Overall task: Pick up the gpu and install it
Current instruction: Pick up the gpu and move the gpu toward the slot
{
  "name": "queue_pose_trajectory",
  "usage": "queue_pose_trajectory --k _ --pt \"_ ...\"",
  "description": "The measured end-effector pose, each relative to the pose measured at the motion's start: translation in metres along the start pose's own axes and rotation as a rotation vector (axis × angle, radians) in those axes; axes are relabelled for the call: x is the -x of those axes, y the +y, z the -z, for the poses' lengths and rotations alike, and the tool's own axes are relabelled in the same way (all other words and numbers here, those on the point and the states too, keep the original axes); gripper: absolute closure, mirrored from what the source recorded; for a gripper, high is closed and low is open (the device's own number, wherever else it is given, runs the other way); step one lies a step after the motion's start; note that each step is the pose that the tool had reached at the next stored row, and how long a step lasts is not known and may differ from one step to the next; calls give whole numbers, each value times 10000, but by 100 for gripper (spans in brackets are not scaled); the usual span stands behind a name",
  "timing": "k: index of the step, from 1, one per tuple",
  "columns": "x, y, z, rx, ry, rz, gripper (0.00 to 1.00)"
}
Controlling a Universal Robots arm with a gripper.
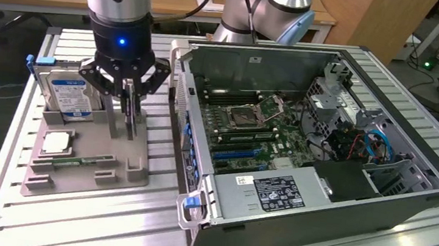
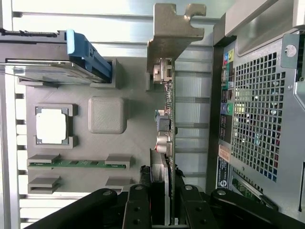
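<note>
Pincer grips upright gpu by its edge (computer case just beside).

We have the black claw, and a blue light glows on the dark wrist above it. The gpu shows us a green edge dotted with silver parts, and its bracket is pale beige-grey. The holder is plain grey throughout. Then we spot a silver hard drive with a blue-and-white label, a silver-white chip and a narrow green memory stick. The computer case is dark grey, its board green, its cables blue. The tabletop is pale, ribbed silver.
</note>
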State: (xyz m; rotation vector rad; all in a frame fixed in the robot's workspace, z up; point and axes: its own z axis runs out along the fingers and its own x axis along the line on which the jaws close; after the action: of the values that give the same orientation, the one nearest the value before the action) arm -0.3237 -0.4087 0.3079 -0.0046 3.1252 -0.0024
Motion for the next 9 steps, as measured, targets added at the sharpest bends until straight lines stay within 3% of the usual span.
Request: queue_pose_trajectory --k 9 --pt "2 -1 105 27 1 0 72"
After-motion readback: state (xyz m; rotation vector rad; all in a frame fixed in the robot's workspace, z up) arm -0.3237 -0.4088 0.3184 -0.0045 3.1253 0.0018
